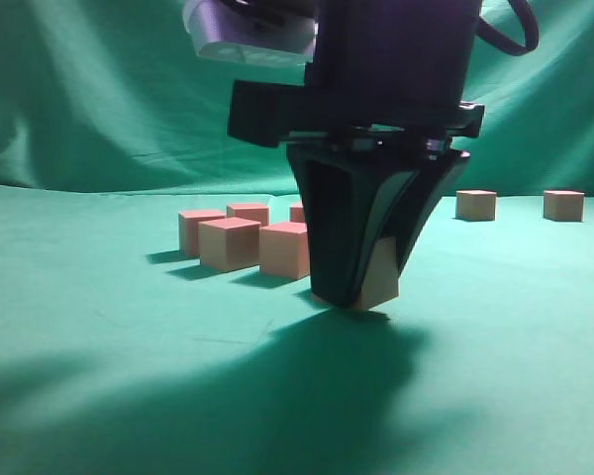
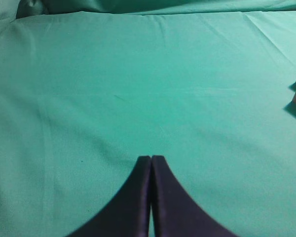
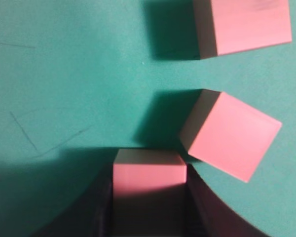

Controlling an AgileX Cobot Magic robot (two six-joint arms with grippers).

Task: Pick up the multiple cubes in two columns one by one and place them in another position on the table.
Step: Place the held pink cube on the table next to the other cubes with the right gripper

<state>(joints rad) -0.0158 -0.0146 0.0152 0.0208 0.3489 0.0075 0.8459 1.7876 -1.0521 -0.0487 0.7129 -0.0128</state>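
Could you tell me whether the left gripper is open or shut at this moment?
Shut. In the left wrist view the left gripper has its two dark fingers pressed together with nothing between them, above bare green table.

staged lab, green cloth backdrop [image 1: 79, 89]

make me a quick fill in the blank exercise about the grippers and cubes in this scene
1. The right gripper is shut on a ____.
2. The left gripper is shut and holds ____.
3. In the exterior view, two cubes stand apart at the far ____ of the table.
4. The cloth over the table is ____ in colour.

Missing words: cube; nothing; right; green
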